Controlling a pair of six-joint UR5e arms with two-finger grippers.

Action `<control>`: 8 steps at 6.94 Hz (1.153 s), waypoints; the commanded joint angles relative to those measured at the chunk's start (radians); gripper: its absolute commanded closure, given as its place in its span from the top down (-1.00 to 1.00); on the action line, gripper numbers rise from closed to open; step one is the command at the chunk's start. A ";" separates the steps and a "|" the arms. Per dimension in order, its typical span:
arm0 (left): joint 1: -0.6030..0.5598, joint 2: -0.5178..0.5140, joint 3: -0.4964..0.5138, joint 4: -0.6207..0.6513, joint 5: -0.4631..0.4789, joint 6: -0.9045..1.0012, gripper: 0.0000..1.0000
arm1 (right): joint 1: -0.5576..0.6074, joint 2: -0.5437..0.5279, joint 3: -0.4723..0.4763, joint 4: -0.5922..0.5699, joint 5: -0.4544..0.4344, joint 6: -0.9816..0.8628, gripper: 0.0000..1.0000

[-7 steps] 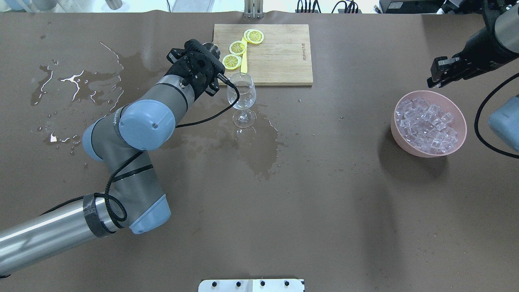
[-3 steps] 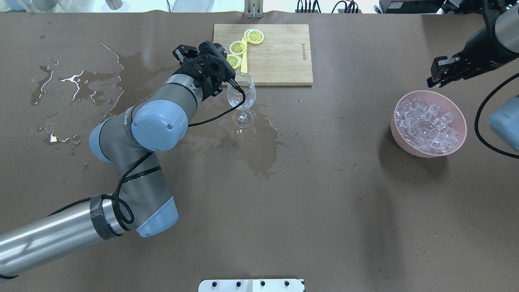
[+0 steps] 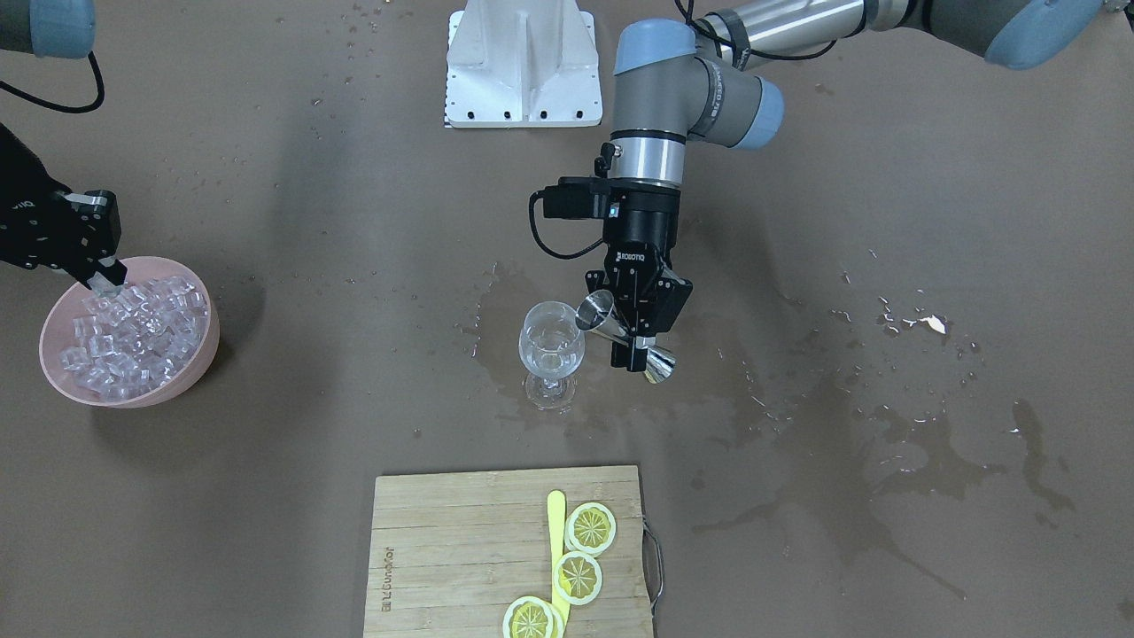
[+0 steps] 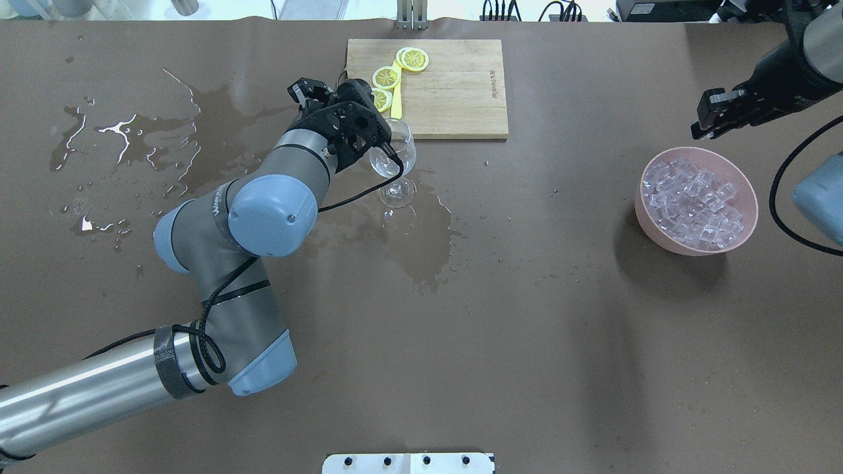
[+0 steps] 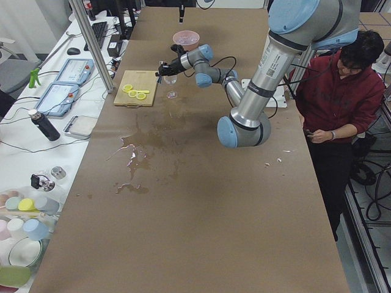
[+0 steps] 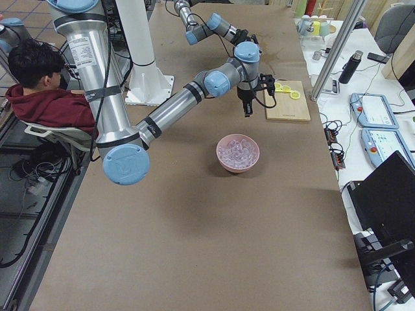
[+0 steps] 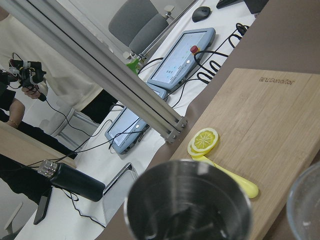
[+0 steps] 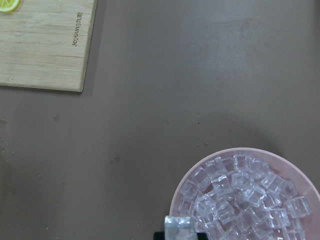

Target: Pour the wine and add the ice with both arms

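Observation:
My left gripper (image 3: 634, 330) is shut on a steel jigger (image 3: 620, 335), tilted with its mouth at the rim of the stemmed glass (image 3: 551, 350). The glass stands upright on the table (image 4: 397, 161) with a little clear wine (image 3: 551, 361) in its bowl. The left wrist view looks into the jigger's cup (image 7: 187, 205). My right gripper (image 3: 104, 276) hovers over the far rim of the pink bowl (image 3: 190, 372), shut on one ice cube (image 8: 178, 224). The bowl is full of ice cubes (image 4: 695, 204).
A wooden cutting board (image 4: 454, 85) with lemon slices (image 3: 589, 527) and a yellow stick lies just beyond the glass. Dark wet spill stains (image 4: 421, 243) spread around the glass and on the left side (image 4: 132, 138). The white mounting base (image 3: 523, 62) is at the robot's edge.
My left wrist has turned, tilting the jigger at the glass rim. My right gripper has stayed over the bowl.

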 commanded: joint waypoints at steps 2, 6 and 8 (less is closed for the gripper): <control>0.034 -0.002 -0.006 0.035 0.058 0.052 -1.00 | 0.000 0.005 0.002 0.000 0.000 0.000 -0.85; 0.034 -0.018 -0.004 0.075 0.078 0.157 -1.00 | 0.000 0.014 0.002 0.000 0.000 0.000 -0.85; 0.034 -0.025 -0.001 0.088 0.078 0.183 -1.00 | 0.000 0.019 0.002 0.000 0.000 0.000 -0.85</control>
